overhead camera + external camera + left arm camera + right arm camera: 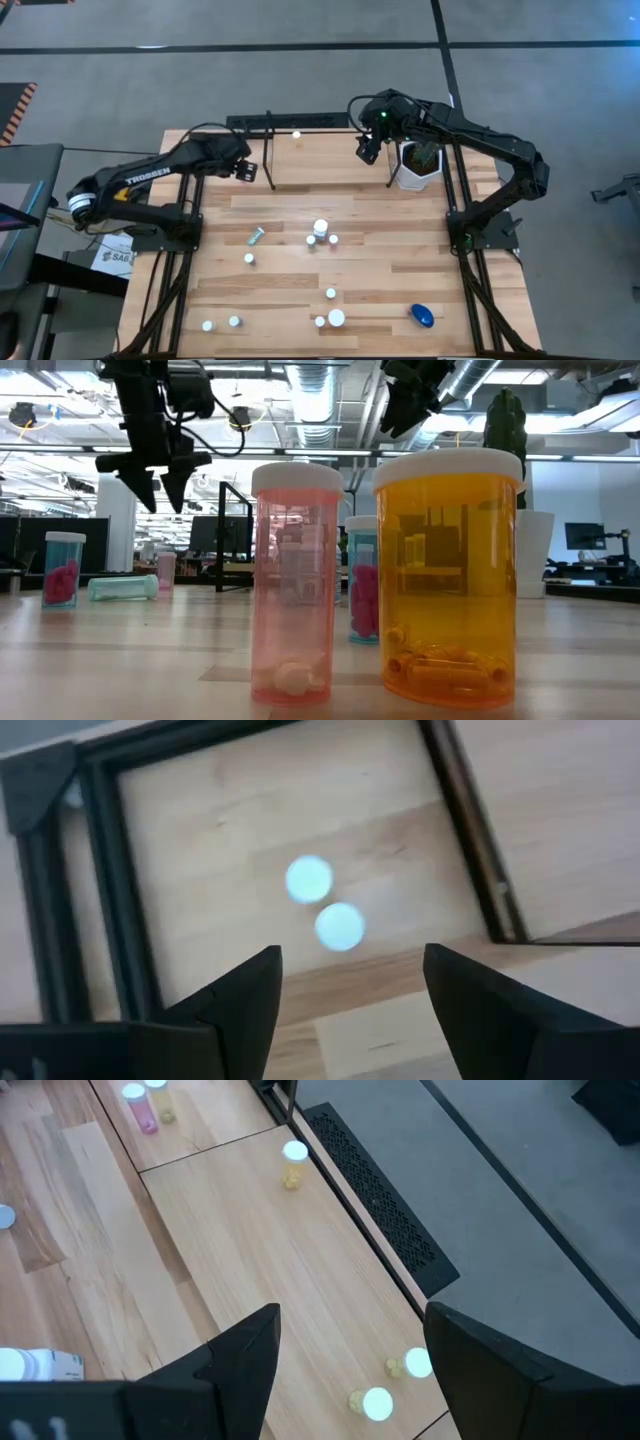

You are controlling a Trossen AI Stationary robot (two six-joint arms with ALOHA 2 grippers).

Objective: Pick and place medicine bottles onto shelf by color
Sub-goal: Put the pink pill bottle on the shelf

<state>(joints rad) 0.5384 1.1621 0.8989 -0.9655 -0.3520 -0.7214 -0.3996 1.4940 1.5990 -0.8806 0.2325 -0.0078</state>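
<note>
medicine bottles (325, 905), two white caps side by side, stand on the table beside the shelf (100, 870), just ahead of my left gripper (350, 985), between its spread fingers and touching neither; nothing in my grasp there. my right gripper (348, 1342) hangs over the shelf's far end, fingers apart and empty, with two yellow bottles (385, 1388) just ahead of it and another yellow bottle (294, 1164) farther along. more bottles (322, 234) dot the table (420, 250) well behind both grippers.

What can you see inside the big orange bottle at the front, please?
Orange capsules lie heaped at the bottom of the orange bottle; above them it looks empty. Its white cap hides the very top.
</note>
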